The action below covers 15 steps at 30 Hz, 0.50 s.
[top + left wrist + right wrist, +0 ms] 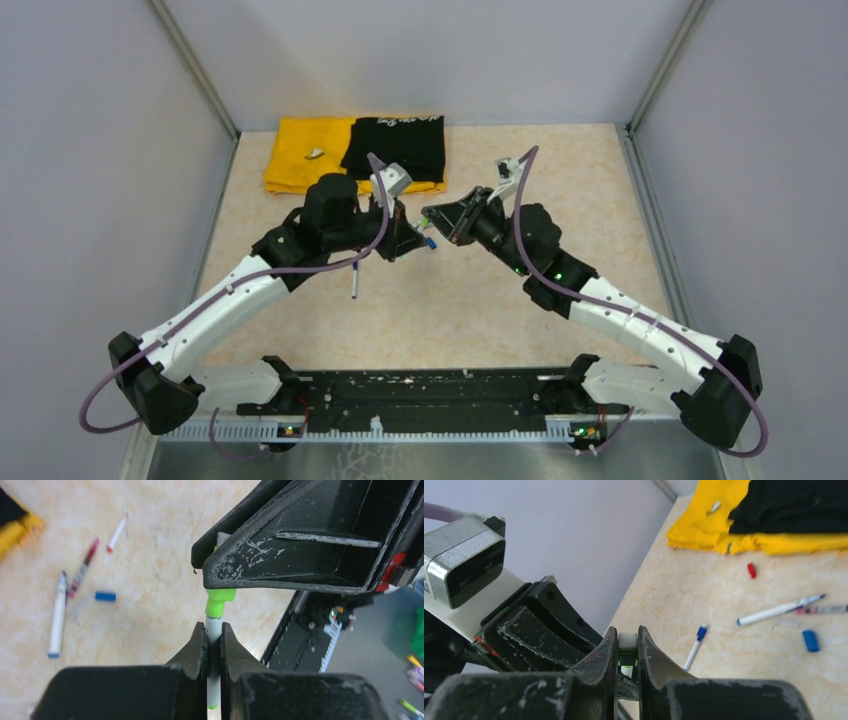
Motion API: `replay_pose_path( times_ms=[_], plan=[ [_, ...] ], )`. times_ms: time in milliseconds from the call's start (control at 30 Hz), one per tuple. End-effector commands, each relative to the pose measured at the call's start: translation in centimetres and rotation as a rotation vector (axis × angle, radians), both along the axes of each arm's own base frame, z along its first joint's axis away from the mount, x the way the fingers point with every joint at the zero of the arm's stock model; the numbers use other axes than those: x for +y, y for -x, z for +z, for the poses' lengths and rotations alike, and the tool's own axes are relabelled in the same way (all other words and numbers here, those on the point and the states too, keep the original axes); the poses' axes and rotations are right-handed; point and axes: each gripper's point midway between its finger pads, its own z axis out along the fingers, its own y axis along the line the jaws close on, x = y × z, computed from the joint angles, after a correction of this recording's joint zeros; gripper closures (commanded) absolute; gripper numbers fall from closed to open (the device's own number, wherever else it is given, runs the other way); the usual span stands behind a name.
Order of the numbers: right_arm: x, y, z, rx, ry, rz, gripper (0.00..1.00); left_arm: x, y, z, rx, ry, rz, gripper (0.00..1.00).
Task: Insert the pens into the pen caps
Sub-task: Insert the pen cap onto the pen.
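Left wrist view shows your left end effector point(214, 641) pinching a white pen point(213, 626) held above the bench point(150, 580). The pen's end meets the green cap point(219, 601), which the right end effector point(627, 645) clamps straight ahead. The long axes look nearly in line, so push along the barrel.

The left tool point(214, 636) pinches a white pen point(214, 625) between its dark fingers. The pen's upper end meets a green cap point(219, 601) at twelve o'clock, and the right tool point(213, 565) clamps that cap from above. At nine o'clock on the table point(165, 580) lie a blue-ended pen point(57, 615), a maroon pen point(84, 567), a red-tipped pen point(117, 532) and a blue cap point(105, 596). A yellow cloth point(25, 527) shows at ten o'clock.
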Motion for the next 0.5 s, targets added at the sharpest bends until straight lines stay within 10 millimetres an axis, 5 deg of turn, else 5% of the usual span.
replay_pose_path(
  times_ms=[0,133,300,467],
  plan=[
    [3.3,8.7,-5.5,0.065,0.247,0.368,1.00,0.1,-1.1,27.5,-0.760,0.756,0.051,1.00],
    [3.7,9.0,-4.6,-0.025,0.293,0.361,1.00,-0.1,-1.1,27.5,-0.760,0.759,0.042,1.00],
    [3.0,8.7,-6.1,0.067,0.308,0.309,1.00,-0.4,-0.7,27.2,-0.766,0.743,0.010,1.00],
    [1.4,6.9,-3.3,-0.013,0.369,0.208,0.99,-1.3,0.6,25.8,-0.750,0.681,-0.095,1.00]
  ],
)
